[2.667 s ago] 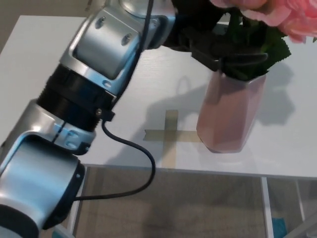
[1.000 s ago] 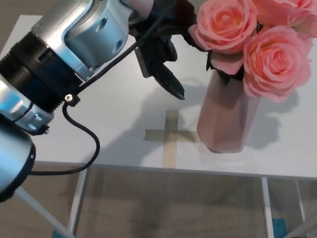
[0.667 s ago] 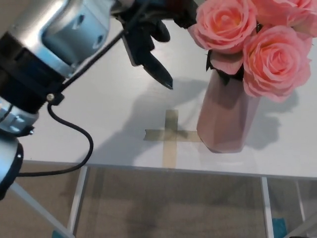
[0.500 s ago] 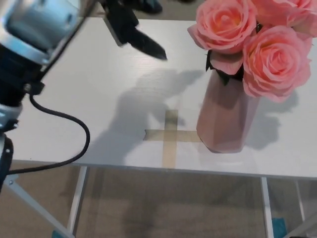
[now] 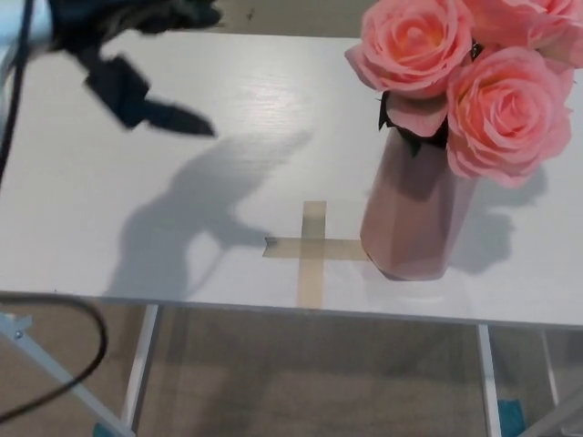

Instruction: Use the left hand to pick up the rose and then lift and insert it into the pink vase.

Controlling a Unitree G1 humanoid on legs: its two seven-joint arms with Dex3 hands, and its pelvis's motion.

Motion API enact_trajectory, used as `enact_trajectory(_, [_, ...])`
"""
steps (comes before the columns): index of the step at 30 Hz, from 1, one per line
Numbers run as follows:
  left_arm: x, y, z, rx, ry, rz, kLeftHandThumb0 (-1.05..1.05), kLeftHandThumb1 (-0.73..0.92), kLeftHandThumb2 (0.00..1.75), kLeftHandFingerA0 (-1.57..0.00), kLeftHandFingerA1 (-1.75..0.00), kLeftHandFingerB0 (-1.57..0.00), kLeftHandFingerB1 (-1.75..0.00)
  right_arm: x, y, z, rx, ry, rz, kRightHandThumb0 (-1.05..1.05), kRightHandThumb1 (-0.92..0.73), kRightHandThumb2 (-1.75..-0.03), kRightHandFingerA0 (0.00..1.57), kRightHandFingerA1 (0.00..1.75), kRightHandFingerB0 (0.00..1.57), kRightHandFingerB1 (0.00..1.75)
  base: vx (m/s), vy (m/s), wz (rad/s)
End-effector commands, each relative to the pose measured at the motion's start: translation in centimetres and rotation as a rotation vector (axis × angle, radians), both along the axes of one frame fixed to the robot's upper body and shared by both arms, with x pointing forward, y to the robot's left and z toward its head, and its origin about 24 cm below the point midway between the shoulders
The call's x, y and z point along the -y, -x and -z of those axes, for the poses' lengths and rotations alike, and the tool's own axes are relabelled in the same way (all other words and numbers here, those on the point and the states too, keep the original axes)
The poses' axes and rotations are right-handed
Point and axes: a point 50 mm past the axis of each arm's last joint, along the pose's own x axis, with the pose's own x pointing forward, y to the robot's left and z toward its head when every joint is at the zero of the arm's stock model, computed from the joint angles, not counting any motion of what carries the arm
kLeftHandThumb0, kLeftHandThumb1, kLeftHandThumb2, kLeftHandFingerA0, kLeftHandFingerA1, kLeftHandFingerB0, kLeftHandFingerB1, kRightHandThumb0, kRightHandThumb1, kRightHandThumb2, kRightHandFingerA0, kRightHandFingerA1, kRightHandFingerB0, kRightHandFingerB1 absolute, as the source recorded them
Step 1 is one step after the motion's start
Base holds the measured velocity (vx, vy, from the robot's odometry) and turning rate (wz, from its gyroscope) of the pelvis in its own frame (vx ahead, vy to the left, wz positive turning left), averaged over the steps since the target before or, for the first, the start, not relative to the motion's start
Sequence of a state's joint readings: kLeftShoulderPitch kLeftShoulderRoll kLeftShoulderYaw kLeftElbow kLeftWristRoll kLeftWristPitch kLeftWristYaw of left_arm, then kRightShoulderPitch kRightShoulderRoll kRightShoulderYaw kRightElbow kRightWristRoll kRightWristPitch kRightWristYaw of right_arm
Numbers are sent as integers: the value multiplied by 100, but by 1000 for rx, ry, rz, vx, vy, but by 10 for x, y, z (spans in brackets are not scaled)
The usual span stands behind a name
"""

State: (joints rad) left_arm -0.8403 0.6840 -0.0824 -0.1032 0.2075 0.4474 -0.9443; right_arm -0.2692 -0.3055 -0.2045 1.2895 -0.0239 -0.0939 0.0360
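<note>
Pink roses [image 5: 455, 73] stand upright in the pink vase [image 5: 412, 218] at the right of the white table [image 5: 137, 209]. Their blooms fill the top right and dark leaves show under them. My left hand [image 5: 123, 55] is at the top left, blurred, well to the left of the vase and holding nothing. Its black fingers [image 5: 173, 118] are spread apart and point right. My right hand does not show.
A cross of tan tape [image 5: 311, 250] lies on the table just left of the vase's base. A black cable [image 5: 55, 364] loops below the table's front edge at the left. The table's legs [image 5: 138, 373] and the floor show underneath.
My left arm has swung away from the vase to the top left, and most of it has left the picture. The roses stay in the vase, but have come down lower over its front.
</note>
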Motion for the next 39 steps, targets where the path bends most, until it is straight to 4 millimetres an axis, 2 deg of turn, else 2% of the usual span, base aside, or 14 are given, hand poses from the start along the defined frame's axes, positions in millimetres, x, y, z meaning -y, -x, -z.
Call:
enact_trajectory(1, [-15, 19, 16, 67, 12, -11, -60, 32, 80, 0, -21, -2, -19, 2, 12, 6, -47, -2, 13, -32, -65, -58, 72, 51, 59, 46, 0, 0, 0])
enact_trajectory(3, [-42, 53, 53, 26, 78, -31, -79, 44, 54, -5, -27, -6, -26, 3, 16, 7, -56, -1, 11, -36, -65, -58, 69, 50, 58, 45, 0, 0, 0])
enact_trajectory(7, [-55, 84, 76, -8, 159, -55, -74, 45, 55, -7, -27, -11, -25, 5, 20, 8, -68, 16, 3, -36, -65, -58, 69, 50, 57, 45, 0, 0, 0])
enact_trajectory(8, [-59, 98, 87, -17, 212, -65, -34, 14, 80, -2, -49, 0, -46, 7, 22, 8, -68, 19, 9, -33, -65, -58, 69, 50, 57, 45, 0, 0, 0])
enact_trajectory(9, [-64, 111, 96, -22, 261, -82, -34, 14, 80, -2, -49, 0, -46, 8, 21, 7, -64, 21, 17, -33, -65, -58, 69, 50, 57, 45, 0, 0, 0])
enact_trajectory(10, [-68, 123, 106, -38, 302, -97, -33, 15, 81, -2, -49, 0, -46, 8, 23, 9, -66, 18, 27, -33, -65, -59, 69, 50, 57, 45, 0, 0, 0])
enact_trajectory(11, [-71, 132, 115, -56, 343, -110, -63, 48, 55, -17, -31, -21, -28, 7, 23, 9, -67, 20, 29, -33, -65, -59, 70, 50, 57, 45, 0, 0, 0])
enact_trajectory(13, [-79, 151, 133, -84, 417, -145, -63, 49, 55, -18, -32, -23, -29, 4, 22, 9, -66, 20, 35, -33, -65, -58, 71, 51, 57, 45, 0, 0, 0])
enact_trajectory(14, [-83, 160, 147, -104, 451, -173, -31, 29, 89, -9, -51, -8, -48, 2, 23, 11, -70, 16, 38, -32, -65, -58, 71, 51, 57, 45, 0, 0, 0])
enact_trajectory(15, [-87, 171, 162, -126, 487, -209, -31, 29, 89, -9, -51, -8, -48, 0, 26, 13, -77, 12, 39, -32, -65, -58, 71, 51, 57, 45, 0, 0, 0])
enact_trajectory(16, [-91, 180, 174, -156, 505, -247, -63, 55, 57, -24, -33, -28, -30, 0, 31, 15, -90, 13, 37, -32, -65, -58, 70, 51, 57, 45, 0, 0, 0])
enact_trajectory(19, [-102, 196, 216, -251, 527, -391, -64, 56, 57, -26, -33, -30, -31, 0, 38, 18, -107, 18, 39, -32, -65, -58, 69, 50, 57, 45, 0, 0, 0])
enact_trajectory(27, [-121, 228, 317, -439, 268, -832, -49, 50, 56, -39, -34, -37, -33, -4, 51, 24, -134, 14, 52, -32, -65, -58, 70, 51, 56, 44, 0, 0, 0])
enact_trajectory(39, [-118, 189, 376, -641, 268, -1181, -52, 56, 58, -43, -35, -36, -32, 4, 60, 24, -165, 33, 37, -32, -65, -59, 67, 50, 56, 44, 0, 0, 0])
